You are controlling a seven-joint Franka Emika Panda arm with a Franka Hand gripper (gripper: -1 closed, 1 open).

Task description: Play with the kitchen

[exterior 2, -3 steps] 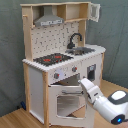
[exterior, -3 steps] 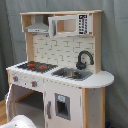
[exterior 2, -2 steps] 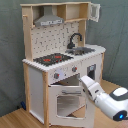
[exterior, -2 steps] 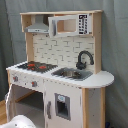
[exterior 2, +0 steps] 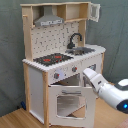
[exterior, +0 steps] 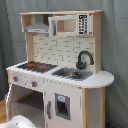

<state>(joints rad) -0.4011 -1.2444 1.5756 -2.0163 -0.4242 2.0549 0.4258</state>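
First exterior view. The kitchen [exterior: 57, 70] is seen standing on a wood floor [exterior: 2, 111] before a grey curtain [exterior: 115, 45], filling most of the picture. A hood [exterior: 38, 26] and a microwave cabinet [exterior: 70, 25] are set along the top; its door is open here. Below them a tiled back wall is seen, then the stovetop [exterior: 36, 66] with red rings to the first exterior view's left and the sink [exterior: 72, 74] with a black faucet [exterior: 83, 58] to the right. Knobs [exterior: 34, 84] are noted on the front panel. A windowed lower door [exterior: 62, 106] is shut. A white part of the arm [exterior: 20, 121] shows at the bottom left corner; the gripper is not seen here.

Second exterior view. The oven door [exterior 2: 67, 102] is seen open, swung out sideways. The arm [exterior 2: 110, 91] reaches in from the second exterior view's right, its tip right of the oven opening, before the windowed lower door. The gripper [exterior 2: 86, 74] is too indistinct; jaw state cannot be told. The upper cabinet door [exterior 2: 94, 11] is seen ajar.
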